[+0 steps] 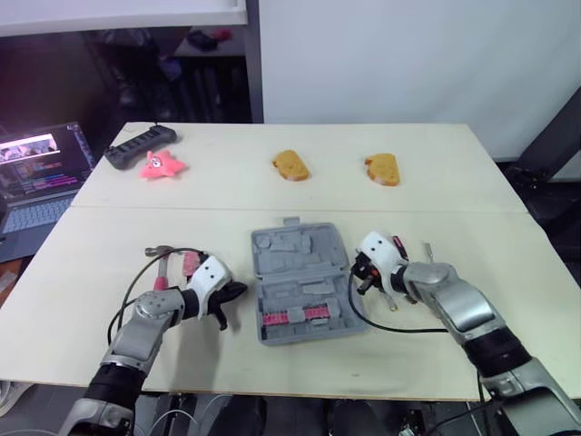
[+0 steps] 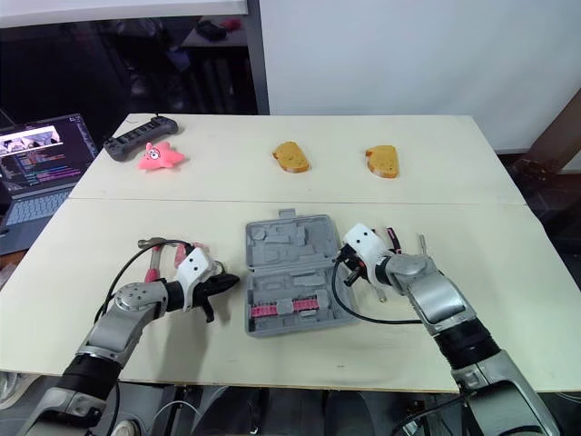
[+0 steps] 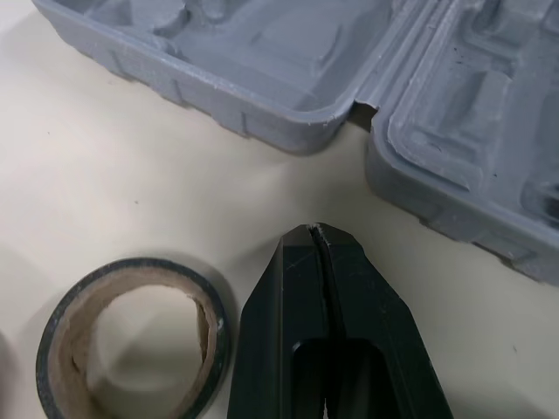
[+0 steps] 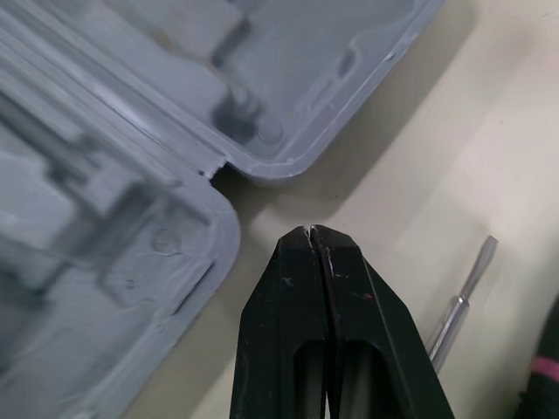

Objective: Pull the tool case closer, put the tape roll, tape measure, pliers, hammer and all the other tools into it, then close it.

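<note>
1. Table (image 1: 272, 195): wide, smooth and bare around the work. There is open room on both sides of the case, with the front edge near behind the grippers. The toys and laptop sit well apart at the back and left.
2. Case (image 1: 295, 254): lies open flat at the front middle, lid on the far side, with a pink strip of bits in the near half. It looks like stiff, light moulded plastic that would probably slide easily. I would draw it in by both side walls at once so it does not twist. The rim should suit a pinch.
3. Left gripper (image 3: 314, 236): fingers pressed together, holding nothing, just beside the case's left wall at the hinge.
4. Right gripper (image 4: 310, 231): likewise closed and empty, just beside the right wall at the hinge.
5. Hammer (image 1: 156, 252): left of the case, behind the left gripper, beside a pink-handled tool, likely the pliers. It is rigid and head-heavy, so grasp the handle near the head.
6. Tape roll (image 3: 208, 332): flat on the table just beside the left gripper. It is light, so pinch through its wall.
7. Screwdriver (image 4: 458, 301): near the right gripper, thin, and may roll.
</note>
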Available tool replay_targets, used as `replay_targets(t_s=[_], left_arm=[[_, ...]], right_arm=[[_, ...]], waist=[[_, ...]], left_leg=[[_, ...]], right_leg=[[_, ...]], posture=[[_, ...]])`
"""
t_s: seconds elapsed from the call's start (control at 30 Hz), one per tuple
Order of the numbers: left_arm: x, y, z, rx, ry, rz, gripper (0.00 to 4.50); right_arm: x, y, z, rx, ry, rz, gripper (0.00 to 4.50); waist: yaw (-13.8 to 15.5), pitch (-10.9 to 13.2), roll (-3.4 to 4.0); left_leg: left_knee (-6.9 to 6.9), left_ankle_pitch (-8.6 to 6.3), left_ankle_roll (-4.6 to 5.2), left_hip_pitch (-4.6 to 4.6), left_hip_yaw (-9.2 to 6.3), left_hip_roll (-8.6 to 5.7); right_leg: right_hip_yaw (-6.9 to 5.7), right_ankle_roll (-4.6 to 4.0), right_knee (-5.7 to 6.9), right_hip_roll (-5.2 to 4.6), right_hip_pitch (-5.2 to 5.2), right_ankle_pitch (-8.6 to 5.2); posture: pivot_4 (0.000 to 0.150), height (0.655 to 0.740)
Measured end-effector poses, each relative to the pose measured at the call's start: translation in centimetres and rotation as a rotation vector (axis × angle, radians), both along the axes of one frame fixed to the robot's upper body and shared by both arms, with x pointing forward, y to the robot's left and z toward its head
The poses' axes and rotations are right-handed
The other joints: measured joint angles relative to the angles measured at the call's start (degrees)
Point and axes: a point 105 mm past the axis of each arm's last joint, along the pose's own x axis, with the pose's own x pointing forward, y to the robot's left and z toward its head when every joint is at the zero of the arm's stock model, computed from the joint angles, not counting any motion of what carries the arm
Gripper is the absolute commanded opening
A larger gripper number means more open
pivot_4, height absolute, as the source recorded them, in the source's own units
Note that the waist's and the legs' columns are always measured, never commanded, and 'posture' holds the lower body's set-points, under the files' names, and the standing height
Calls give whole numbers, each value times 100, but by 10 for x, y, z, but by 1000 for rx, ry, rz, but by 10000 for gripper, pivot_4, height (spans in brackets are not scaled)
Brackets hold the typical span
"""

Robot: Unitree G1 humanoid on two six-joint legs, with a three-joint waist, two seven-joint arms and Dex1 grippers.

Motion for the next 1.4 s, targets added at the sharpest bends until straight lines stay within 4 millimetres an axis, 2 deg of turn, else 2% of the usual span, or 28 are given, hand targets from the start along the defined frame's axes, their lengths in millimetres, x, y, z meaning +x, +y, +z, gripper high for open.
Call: replay_targets(t_s=[0.17,0.33,0.5,0.67,0.77,1.23,1.4], left_arm=[[5,-15,0,45,-29,-49,0],[1,-19,-3,108,-37,-143,0],[-12,-14,-9,132,-16,-192,0],[-36,-7,-14,133,21,-237,0],[-43,-4,-16,126,40,-246,0],[-52,-3,-18,112,66,-242,0],[-62,0,-20,115,83,-257,0]], right_arm=[[2,5,0,-28,10,54,339],[-11,15,-5,-45,48,111,339],[-36,23,-11,-41,99,138,339],[-75,28,-18,-25,168,143,339],[-85,30,-19,-15,190,131,339],[-95,31,-20,16,226,88,339],[-103,34,-21,22,252,90,339]], waist=[[-5,-5,2],[-17,-44,18],[-30,-88,26],[-27,-119,33],[-25,-129,38],[-16,-134,38],[-24,-136,40]], left_leg=[[0,0,0,5,0,-1],[-2,-1,1,5,0,0],[-7,-6,9,7,1,3],[-8,-9,15,9,2,7],[-8,-9,16,12,4,8],[-9,-10,16,12,5,8],[-12,-11,18,12,5,10]], right_leg=[[0,2,0,1,5,1],[0,2,-5,1,5,1],[1,2,-12,1,5,0],[1,2,-14,2,7,-1],[1,2,-14,2,10,-1],[1,3,-15,2,10,-2],[1,3,-17,2,10,-2]], posture=[[1500,7400],[1500,7400],[1500,7400],[1500,7400],[1500,7400],[1500,7400],[1500,7400]])
